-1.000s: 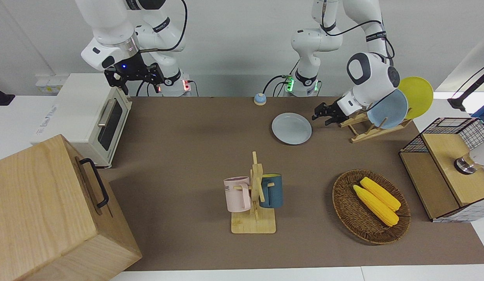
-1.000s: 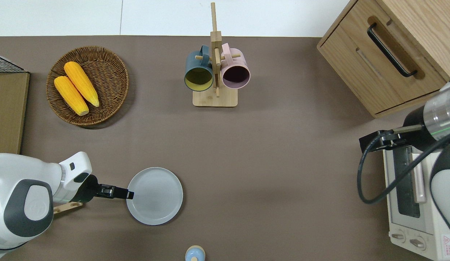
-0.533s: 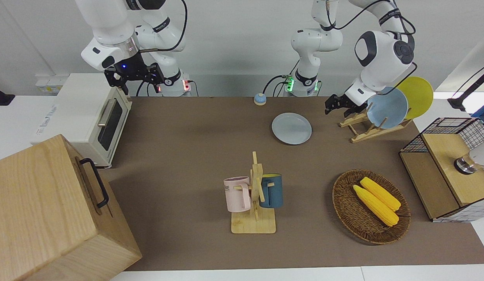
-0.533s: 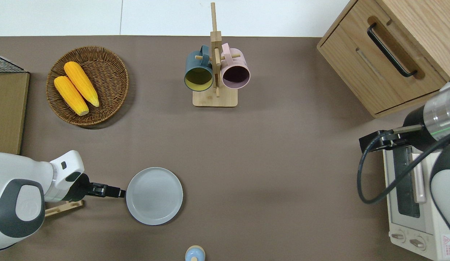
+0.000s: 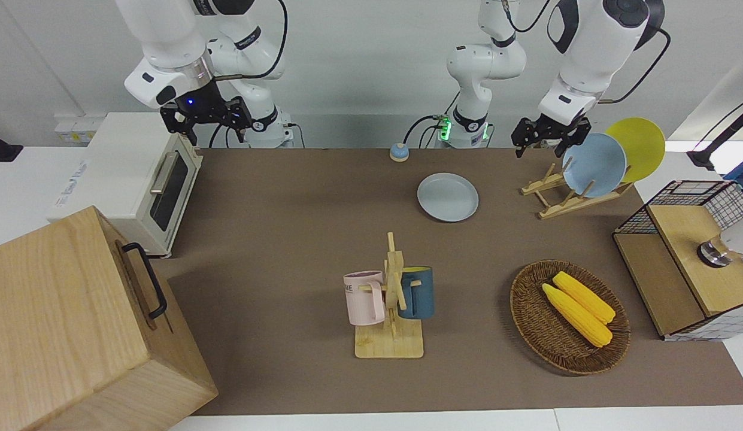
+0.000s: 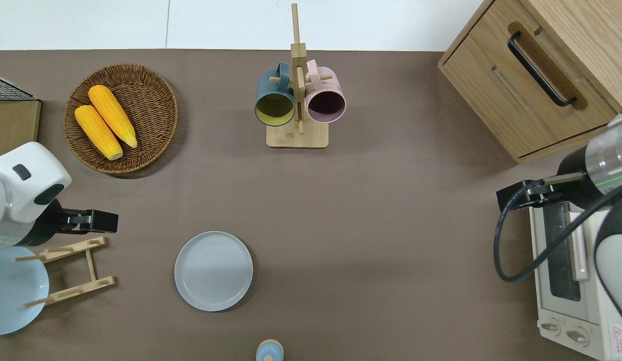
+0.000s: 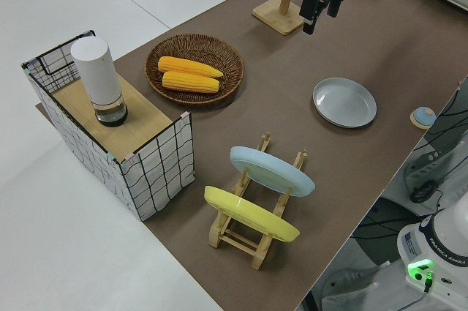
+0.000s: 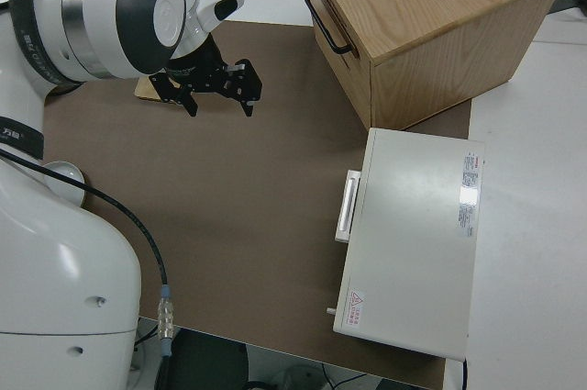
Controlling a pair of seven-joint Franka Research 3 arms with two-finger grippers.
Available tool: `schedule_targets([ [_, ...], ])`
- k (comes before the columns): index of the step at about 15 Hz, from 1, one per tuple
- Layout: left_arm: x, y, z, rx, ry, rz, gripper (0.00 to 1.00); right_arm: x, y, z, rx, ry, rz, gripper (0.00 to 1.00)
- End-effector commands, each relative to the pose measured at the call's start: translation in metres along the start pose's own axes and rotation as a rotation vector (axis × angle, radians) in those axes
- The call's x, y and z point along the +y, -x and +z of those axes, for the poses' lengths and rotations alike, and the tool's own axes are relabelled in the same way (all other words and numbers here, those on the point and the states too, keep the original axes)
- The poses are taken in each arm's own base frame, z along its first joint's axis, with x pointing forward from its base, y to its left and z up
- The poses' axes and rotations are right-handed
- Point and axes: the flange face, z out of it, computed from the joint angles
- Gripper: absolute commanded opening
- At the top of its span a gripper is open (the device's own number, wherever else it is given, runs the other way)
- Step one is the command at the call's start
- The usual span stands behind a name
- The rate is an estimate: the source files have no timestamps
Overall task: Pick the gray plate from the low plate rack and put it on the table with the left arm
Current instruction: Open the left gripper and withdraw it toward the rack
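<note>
One gray plate (image 6: 213, 271) flat on table (image 6: 391, 225); no readable labels nearby.

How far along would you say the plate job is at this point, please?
Essentially done: the gray plate lies flat on the table, apart from the low plate rack, which holds only the blue plate and yellow plate. The left gripper holds nothing, raised clear of the plate. Nothing visibly remains; the right arm is parked.

Bright even light, soft shadows, sharp focus.
</note>
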Motion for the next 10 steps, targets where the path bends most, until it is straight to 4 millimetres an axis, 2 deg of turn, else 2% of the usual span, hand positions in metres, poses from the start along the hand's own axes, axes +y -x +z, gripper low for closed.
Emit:
schedule_targets([
  [1,0.0016,-0.0009,-0.0264,0.004,-0.011,-0.012,0.99,0.0019,0.0022,-0.0033,-0.001,0.006,0.015,0.983],
  [3,0.0021,0.0,-0.0342,0.006,0.009,-0.017,0.99,0.0019,0.0022,-0.0033,-0.001,0.006,0.015,0.983],
  [7,-0.0043,0.0007,-0.0336,-0.003,0.064,-0.041,0.99,0.0019,0.0022,-0.0033,-0.001,0.006,0.015,0.983],
  [10,-0.0019,0.0007,-0.0336,-0.003,0.057,-0.034,0.99,0.0025,0.0026,-0.0033,-0.001,0.007,0.017,0.983],
])
